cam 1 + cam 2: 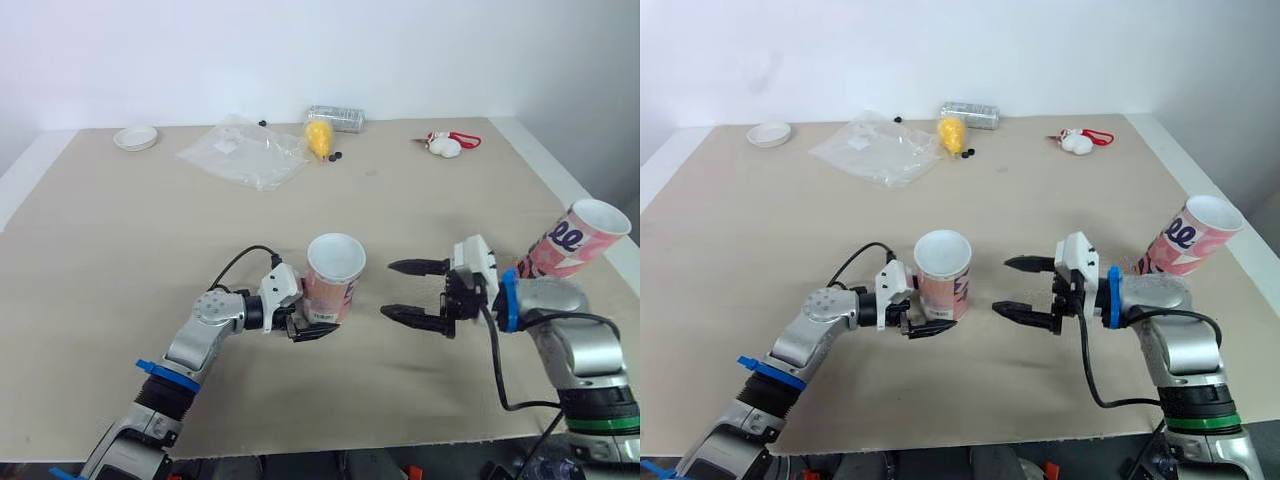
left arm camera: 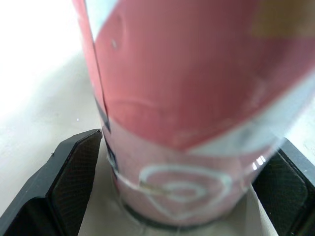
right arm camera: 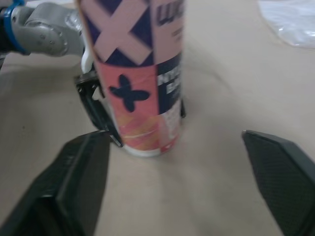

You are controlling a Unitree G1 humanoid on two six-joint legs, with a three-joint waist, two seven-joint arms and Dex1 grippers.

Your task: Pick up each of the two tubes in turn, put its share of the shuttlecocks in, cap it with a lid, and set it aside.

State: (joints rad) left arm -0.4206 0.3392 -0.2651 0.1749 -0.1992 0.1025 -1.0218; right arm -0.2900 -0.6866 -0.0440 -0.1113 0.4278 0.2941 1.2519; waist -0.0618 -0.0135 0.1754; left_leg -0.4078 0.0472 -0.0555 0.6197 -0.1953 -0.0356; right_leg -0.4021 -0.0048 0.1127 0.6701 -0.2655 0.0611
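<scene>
A pink patterned tube (image 1: 333,280) stands upright in the middle of the table, its white mouth open. My left gripper (image 1: 316,324) is shut on its base; in the left wrist view the tube (image 2: 192,98) spans the gap between both black fingers (image 2: 74,182). My right gripper (image 1: 388,289) hangs open a little to the tube's right, pointing at it, with nothing between its fingers. The right wrist view shows the tube (image 3: 140,83) ahead. A second pink tube (image 1: 572,238) stands upright near the table's right edge, behind my right arm.
At the back lie a clear plastic bag (image 1: 245,150), a yellow bundle (image 1: 318,137), a clear box (image 1: 335,118), a white round lid (image 1: 135,137) and a white-and-red object (image 1: 445,145). Small black bits (image 1: 335,156) lie near the yellow bundle.
</scene>
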